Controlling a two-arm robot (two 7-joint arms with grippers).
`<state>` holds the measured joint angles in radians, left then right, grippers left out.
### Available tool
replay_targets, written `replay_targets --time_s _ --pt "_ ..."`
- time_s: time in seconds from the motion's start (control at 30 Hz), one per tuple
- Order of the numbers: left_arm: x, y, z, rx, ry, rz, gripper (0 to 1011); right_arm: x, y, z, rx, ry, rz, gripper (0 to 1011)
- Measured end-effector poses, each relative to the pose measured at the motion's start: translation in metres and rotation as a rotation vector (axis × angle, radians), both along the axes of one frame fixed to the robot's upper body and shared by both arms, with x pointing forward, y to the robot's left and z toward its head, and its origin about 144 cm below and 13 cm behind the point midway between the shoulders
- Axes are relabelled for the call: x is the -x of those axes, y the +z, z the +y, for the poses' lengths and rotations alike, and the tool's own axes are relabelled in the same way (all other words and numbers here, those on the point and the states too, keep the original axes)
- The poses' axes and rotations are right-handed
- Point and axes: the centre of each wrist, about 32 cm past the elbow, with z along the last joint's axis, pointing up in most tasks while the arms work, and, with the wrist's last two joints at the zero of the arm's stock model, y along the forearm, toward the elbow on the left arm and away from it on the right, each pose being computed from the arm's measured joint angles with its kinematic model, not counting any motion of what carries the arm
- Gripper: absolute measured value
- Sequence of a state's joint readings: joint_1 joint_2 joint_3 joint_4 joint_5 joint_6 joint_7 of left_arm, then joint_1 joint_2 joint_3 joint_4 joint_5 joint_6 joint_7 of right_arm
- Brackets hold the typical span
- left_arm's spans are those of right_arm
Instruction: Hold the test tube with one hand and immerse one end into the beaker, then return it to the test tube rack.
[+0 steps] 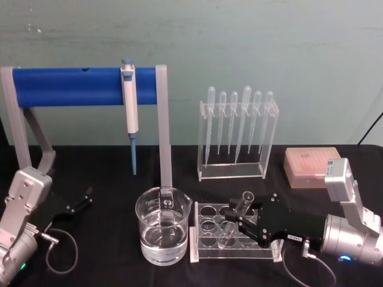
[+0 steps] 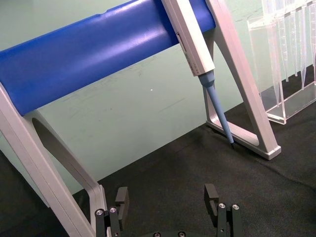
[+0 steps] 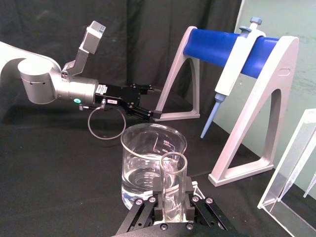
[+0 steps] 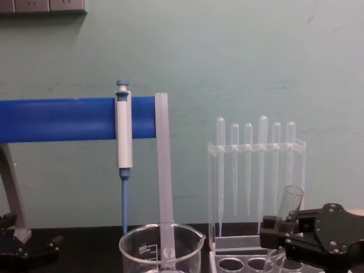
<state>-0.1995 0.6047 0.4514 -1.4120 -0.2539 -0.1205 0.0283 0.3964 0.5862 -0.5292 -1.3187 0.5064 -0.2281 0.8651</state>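
Right gripper [image 1: 237, 223] is clamping the test tube [image 1: 243, 204] between closed fingers, holding it tilted over the clear test tube rack [image 1: 200, 248]. The rim is pointing up and away from the beaker [image 1: 163, 230], and the rounded end is sitting low at a rack hole (cannot tell if seated). The beaker is standing just left of the rack on the black worktop [image 1: 108, 173] with clear liquid inside. Left gripper [image 1: 88, 197] is lying at far left by the blue stand [image 1: 72, 86], fingers spread open and gripping nothing. The micropipette [image 1: 130, 101] is hanging on that stand.
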Motion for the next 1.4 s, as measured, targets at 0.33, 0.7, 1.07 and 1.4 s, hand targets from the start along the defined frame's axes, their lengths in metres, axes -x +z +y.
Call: replay_targets --time_s 0.33,0.7,1.07,1.4 --pt "0.000 0.000 0.000 0.000 0.000 0.000 1000 0.000 0.000 0.000 0.001 0.000 0.000 226" --pt "0.000 0.000 0.000 0.000 0.000 0.000 1000 -0.003 0.026 0.000 0.067 -0.005 -0.005 226" --pt "0.000 0.000 0.000 0.000 0.000 0.000 1000 -0.015 0.056 0.002 0.063 -0.008 0.031 226" --pt "0.000 0.000 0.000 0.000 0.000 0.000 1000 -0.017 0.080 0.009 0.059 -0.001 0.047 225"
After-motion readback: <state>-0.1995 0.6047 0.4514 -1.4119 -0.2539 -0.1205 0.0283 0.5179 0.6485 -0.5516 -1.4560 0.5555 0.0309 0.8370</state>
